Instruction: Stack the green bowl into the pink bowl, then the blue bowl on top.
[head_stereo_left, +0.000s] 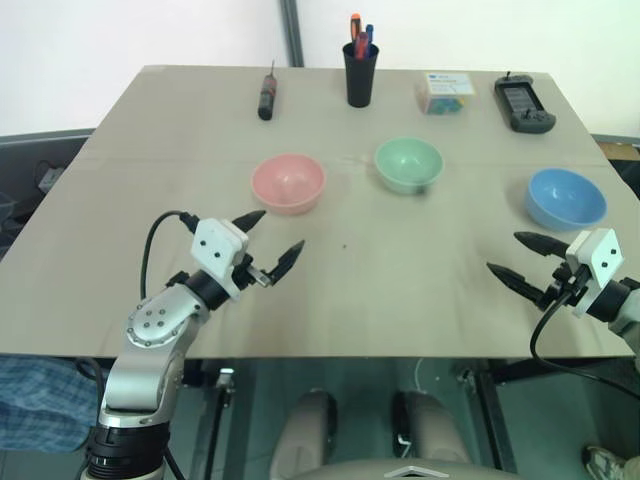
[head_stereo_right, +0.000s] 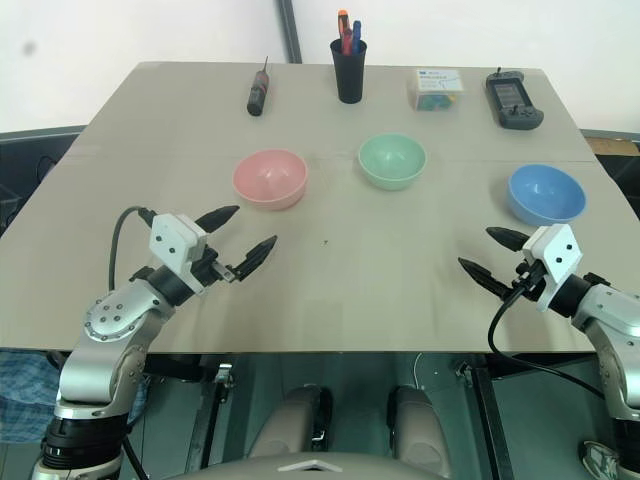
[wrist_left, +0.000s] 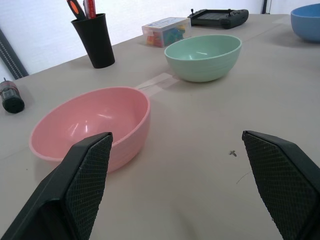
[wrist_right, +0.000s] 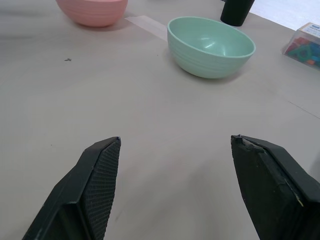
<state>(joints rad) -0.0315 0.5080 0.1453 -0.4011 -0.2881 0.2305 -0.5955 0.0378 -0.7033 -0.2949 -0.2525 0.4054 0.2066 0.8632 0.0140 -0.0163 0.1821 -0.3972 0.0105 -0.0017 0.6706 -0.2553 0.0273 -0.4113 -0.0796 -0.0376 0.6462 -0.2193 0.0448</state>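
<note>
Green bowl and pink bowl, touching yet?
Apart. The left eye view shows the green bowl and the pink bowl standing separately on the table, with a strip of bare tabletop between their rims.

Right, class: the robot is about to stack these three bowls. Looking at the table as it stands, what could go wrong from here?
1. The green bowl is smooth and round, so it could slip from the open left tool or right tool.
2. The pink bowl stands loose on the table; a nudge might slide it.
3. The blue bowl sits near the table's right edge and could be knocked off.
</note>
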